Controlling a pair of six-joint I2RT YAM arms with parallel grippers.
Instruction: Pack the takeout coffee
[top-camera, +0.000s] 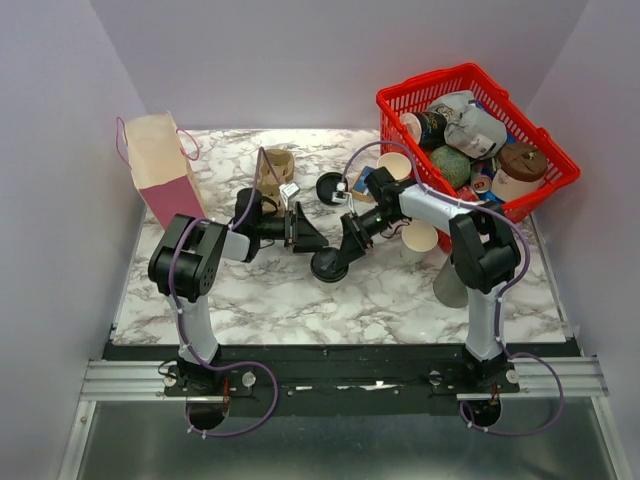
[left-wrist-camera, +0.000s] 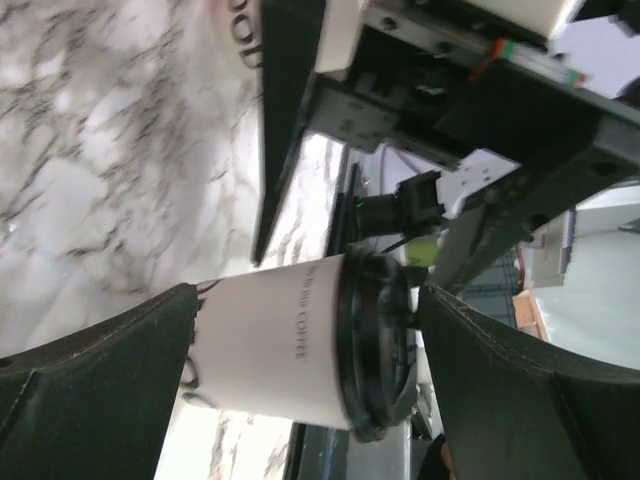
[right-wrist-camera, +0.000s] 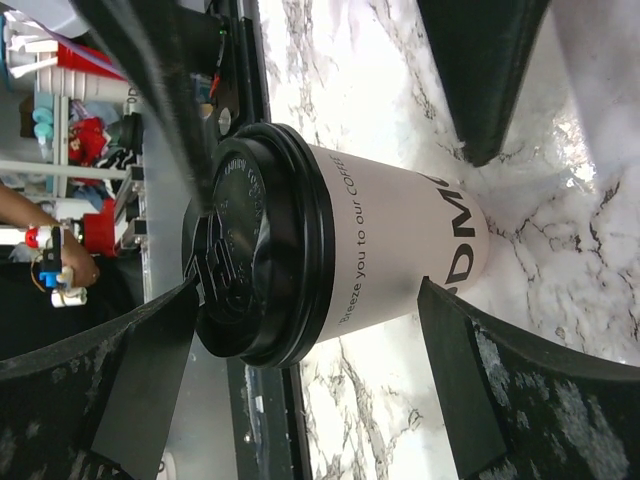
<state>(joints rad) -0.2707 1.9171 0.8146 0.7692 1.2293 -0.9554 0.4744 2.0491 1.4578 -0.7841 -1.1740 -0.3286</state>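
Observation:
The takeout coffee (top-camera: 330, 266) is a white paper cup with a black lid, standing on the marble table between the two arms. My left gripper (top-camera: 310, 240) is just left of it and my right gripper (top-camera: 347, 243) just right, both turned on their sides. The left wrist view frames the takeout coffee (left-wrist-camera: 270, 345) in my open left gripper (left-wrist-camera: 310, 350), one finger by its base, one by its lid. The right wrist view shows the takeout coffee (right-wrist-camera: 390, 240) the same way in my open right gripper (right-wrist-camera: 310, 340). Neither gripper presses on it.
A pink and cream paper bag (top-camera: 160, 165) stands at the back left. A red basket (top-camera: 470, 130) of assorted items fills the back right. A loose black lid (top-camera: 330, 187), a brown cup holder (top-camera: 275, 170) and lidless white cups (top-camera: 420, 240) lie close by.

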